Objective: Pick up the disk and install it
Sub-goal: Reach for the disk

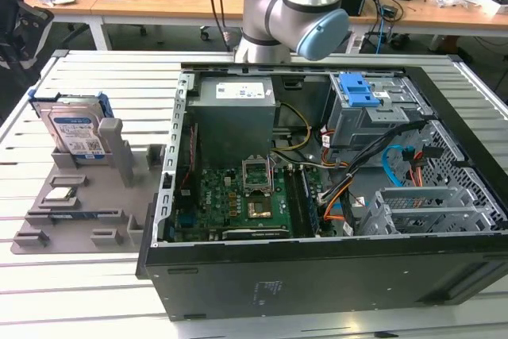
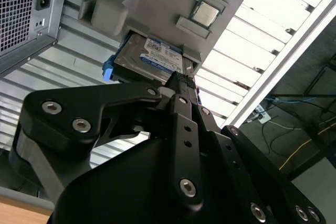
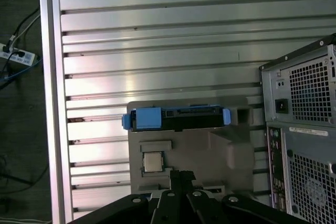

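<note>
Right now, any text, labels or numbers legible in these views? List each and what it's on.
No text is legible; all print is too small or blurred.
On the disk: white-and-blue barcode label, too small to read.
On the power supply: white label at its top edge, too small to read.
On the computer case: small mark on the black front panel, blurred.

The black hand (image 2: 181,80) hovers near the disk (image 2: 149,59), which stands slotted in a gray holder (image 2: 157,3) that also carries a square chip (image 2: 205,14).
</note>
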### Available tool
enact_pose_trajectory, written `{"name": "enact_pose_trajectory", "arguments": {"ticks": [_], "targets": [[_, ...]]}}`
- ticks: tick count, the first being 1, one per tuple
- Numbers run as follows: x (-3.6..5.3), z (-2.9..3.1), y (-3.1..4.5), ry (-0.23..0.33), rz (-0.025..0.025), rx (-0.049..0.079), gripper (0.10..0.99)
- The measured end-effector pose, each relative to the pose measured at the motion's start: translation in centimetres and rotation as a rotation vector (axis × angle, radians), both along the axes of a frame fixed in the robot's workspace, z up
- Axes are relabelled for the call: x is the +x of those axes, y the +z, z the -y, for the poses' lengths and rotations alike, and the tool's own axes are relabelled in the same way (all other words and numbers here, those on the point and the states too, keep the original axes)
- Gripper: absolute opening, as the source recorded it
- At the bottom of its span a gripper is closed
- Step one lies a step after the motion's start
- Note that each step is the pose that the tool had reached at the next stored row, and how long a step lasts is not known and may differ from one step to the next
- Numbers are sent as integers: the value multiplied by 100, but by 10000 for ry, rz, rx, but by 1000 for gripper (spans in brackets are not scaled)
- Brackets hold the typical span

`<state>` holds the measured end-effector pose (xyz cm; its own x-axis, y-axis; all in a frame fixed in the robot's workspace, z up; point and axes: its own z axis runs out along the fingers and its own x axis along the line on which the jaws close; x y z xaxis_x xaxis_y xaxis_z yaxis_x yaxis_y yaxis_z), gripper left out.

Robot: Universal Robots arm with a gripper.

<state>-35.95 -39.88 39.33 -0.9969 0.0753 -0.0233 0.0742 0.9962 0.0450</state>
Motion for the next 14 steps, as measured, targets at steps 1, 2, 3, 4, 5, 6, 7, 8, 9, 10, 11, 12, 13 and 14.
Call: {"name": "enact_pose_trajectory", "arguments": {"ticks": [1,2,3,4,5,6,7,8,9,10,11,12,13,14], "targets": [[-30,0,0,0,0,0,106],[-45,0,0,0,0,1,106],[-58,0,0,0,0,1,106],[-75,0,0,1,0,1,106],[-89,0,0,1,0,0,106],[-103,0,0,1,0,0,106],[-119,0,0,1,0,0,106],[-142,0,0,1,0,0,106],[-157,0,0,1,-1,0,106],[-172,0,0,1,0,0,106],[-191,0,0,1,-1,0,106],[-207,0,0,0,0,0,106],[-224,0,0,0,0,0,106],[-237,0,0,0,0,1,106]]}}
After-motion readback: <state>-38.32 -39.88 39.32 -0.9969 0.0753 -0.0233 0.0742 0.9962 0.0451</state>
